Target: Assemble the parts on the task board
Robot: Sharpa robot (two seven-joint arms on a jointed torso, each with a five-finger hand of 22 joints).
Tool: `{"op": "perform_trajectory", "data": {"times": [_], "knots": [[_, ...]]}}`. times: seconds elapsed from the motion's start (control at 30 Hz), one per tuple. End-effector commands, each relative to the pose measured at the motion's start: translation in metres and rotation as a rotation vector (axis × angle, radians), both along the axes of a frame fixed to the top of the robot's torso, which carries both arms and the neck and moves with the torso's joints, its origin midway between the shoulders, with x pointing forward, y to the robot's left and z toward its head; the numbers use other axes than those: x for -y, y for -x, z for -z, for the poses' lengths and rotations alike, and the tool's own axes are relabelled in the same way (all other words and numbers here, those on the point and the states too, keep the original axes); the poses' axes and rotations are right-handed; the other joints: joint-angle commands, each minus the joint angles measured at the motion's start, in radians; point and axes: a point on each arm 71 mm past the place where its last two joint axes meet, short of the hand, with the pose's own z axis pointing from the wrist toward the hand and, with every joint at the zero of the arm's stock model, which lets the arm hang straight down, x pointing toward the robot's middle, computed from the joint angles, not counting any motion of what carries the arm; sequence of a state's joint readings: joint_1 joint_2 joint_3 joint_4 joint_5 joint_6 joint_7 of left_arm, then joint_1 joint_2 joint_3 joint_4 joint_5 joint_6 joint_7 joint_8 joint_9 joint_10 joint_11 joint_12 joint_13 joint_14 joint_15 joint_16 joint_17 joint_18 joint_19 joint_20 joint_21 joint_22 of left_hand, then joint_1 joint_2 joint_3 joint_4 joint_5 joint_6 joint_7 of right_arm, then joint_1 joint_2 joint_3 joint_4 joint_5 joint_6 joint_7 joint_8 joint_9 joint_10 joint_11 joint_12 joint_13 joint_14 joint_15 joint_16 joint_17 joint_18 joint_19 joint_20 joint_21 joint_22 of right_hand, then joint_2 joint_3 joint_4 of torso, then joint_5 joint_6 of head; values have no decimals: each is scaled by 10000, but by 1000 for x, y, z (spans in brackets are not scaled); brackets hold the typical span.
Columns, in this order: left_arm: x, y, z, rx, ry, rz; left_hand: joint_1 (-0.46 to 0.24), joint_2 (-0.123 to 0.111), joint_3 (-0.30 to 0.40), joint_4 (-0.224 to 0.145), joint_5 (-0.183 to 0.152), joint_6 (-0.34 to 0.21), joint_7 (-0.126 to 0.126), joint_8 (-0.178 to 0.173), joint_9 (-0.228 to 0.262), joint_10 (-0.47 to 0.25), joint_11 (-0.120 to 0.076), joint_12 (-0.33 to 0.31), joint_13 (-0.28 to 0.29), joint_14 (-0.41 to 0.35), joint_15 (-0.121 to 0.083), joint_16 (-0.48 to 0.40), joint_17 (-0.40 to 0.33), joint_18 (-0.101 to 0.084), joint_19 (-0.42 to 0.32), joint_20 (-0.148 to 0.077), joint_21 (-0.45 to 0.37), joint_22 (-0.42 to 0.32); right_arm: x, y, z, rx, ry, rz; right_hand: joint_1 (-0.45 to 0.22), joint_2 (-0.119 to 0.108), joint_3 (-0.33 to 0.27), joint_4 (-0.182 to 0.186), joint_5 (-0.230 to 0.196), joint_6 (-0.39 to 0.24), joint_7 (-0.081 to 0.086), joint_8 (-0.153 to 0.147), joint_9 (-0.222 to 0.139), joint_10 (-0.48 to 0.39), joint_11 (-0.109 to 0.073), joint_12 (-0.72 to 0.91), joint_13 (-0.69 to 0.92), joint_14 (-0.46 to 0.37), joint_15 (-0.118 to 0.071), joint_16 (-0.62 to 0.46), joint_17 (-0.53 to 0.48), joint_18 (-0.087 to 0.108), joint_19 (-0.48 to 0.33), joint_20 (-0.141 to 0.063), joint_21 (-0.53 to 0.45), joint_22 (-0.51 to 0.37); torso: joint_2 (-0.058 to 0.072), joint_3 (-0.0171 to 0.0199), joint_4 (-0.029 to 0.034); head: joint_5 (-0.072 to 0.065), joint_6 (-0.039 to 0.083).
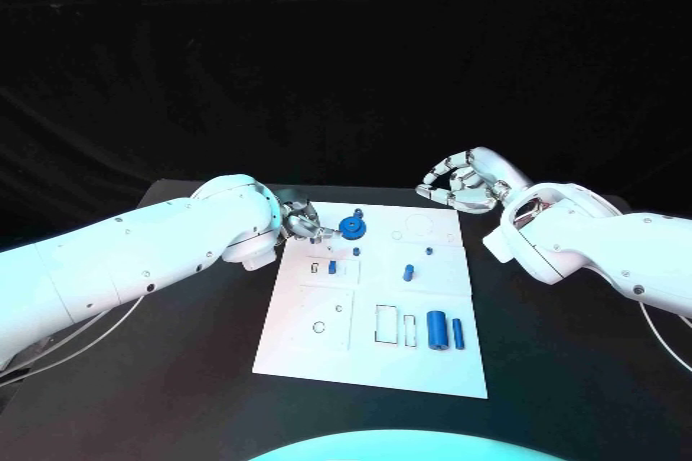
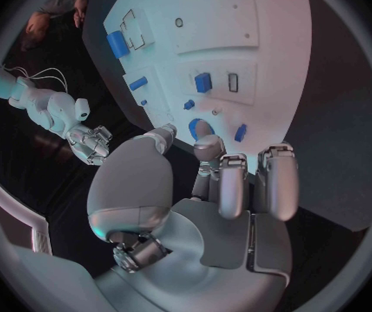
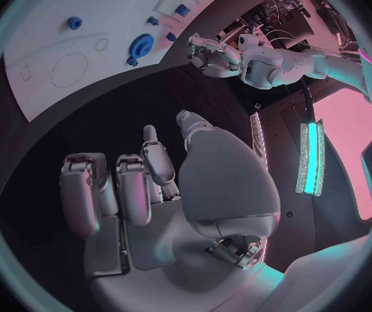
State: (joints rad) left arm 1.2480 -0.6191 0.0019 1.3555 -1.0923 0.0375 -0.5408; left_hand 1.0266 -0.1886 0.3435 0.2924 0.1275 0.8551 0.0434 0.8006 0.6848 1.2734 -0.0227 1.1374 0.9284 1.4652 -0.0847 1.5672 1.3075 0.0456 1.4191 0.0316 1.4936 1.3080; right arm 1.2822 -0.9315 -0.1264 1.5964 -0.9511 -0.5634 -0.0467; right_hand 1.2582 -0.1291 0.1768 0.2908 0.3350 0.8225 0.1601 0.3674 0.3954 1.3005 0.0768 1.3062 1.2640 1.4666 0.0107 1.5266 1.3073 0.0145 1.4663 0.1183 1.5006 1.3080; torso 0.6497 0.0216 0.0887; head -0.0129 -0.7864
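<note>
The white task board (image 1: 296,353) lies in the middle of the table. A blue gear (image 1: 353,229) with a knob stands near the board's far left corner. My left hand (image 1: 306,221) hovers just left of it, thumb and fingers together, holding nothing. In the left wrist view the gear (image 2: 200,128) sits just ahead of the left hand (image 2: 230,187). The right wrist view shows a gap between the gear (image 3: 140,45) and the left hand (image 3: 212,54). My right hand (image 1: 464,184) hangs beyond the board's far right corner with its fingers curled in on nothing.
Small blue pegs (image 1: 408,273) stand mid-board, and two blue cylinders (image 1: 446,332) lie near the board's front right beside rectangular outlines (image 1: 387,323). A ring recess (image 1: 317,327) is at the front left. Black table (image 1: 173,381) surrounds the board.
</note>
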Motion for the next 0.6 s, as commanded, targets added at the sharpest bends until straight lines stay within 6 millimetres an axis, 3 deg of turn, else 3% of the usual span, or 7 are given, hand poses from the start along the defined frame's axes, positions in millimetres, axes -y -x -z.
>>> {"op": "perform_trajectory", "data": {"times": [0.03,0.07,0.17,0.43,0.6], "knots": [[-4,-4,-12,-172,-177,161,278,46,-80,2,65,-164,95,-172,-98,-185,62,-106,-155,997,125,-70,2451,42,-78,37,-79,565,0,0,0,102,67,-39,-127,3,-34,17,-52,-15,-49,59,-6,-30,-27,-50,-11,750,-87,-36,1369,74,523,-93,-54,2089,6,5,11,-3,46],[-8,-7,-17,-170,-252,171,490,97,-87,-3,83,-522,262,-581,-301,-259,195,-146,-239,1008,224,-50,2485,41,-81,90,-89,563,0,0,0,99,69,-35,-127,3,-34,17,-52,-15,-49,59,-6,-30,-27,-50,-11,750,-87,-36,1369,74,523,-93,-54,2089,8,6,11,-3,63],[-13,-16,-26,-211,-354,137,830,182,-95,2,77,-687,488,-1161,-665,-385,394,-222,-384,1001,411,-63,2461,50,-113,245,-118,523,0,0,0,96,70,-39,-127,3,-34,17,-52,-15,-49,59,-6,-30,-27,-50,-11,750,-87,-36,1369,74,523,-93,-54,2089,12,6,13,16,107],[-18,-38,-30,-446,-552,-63,823,206,-246,18,53,-630,581,-1479,-886,-639,487,-470,-735,970,503,-114,2374,76,-195,353,-171,429,-2,-1,0,82,69,-73,-151,10,-38,14,-52,-16,-50,67,-7,-12,-29,-33,7,752,-87,-35,1374,71,529,-94,-47,2095,60,-26,-11,74,219],[-20,-48,-26,-625,-978,-120,779,211,-355,15,48,-721,628,-1641,-979,-678,527,-500,-793,963,538,-124,2357,82,-212,389,-183,412,-3,-1,0,66,68,-97,-151,10,-38,14,-52,-16,-50,67,-7,-12,-29,-33,7,752,-87,-35,1374,71,529,-94,-47,2095,54,-12,-12,95,193]]}}
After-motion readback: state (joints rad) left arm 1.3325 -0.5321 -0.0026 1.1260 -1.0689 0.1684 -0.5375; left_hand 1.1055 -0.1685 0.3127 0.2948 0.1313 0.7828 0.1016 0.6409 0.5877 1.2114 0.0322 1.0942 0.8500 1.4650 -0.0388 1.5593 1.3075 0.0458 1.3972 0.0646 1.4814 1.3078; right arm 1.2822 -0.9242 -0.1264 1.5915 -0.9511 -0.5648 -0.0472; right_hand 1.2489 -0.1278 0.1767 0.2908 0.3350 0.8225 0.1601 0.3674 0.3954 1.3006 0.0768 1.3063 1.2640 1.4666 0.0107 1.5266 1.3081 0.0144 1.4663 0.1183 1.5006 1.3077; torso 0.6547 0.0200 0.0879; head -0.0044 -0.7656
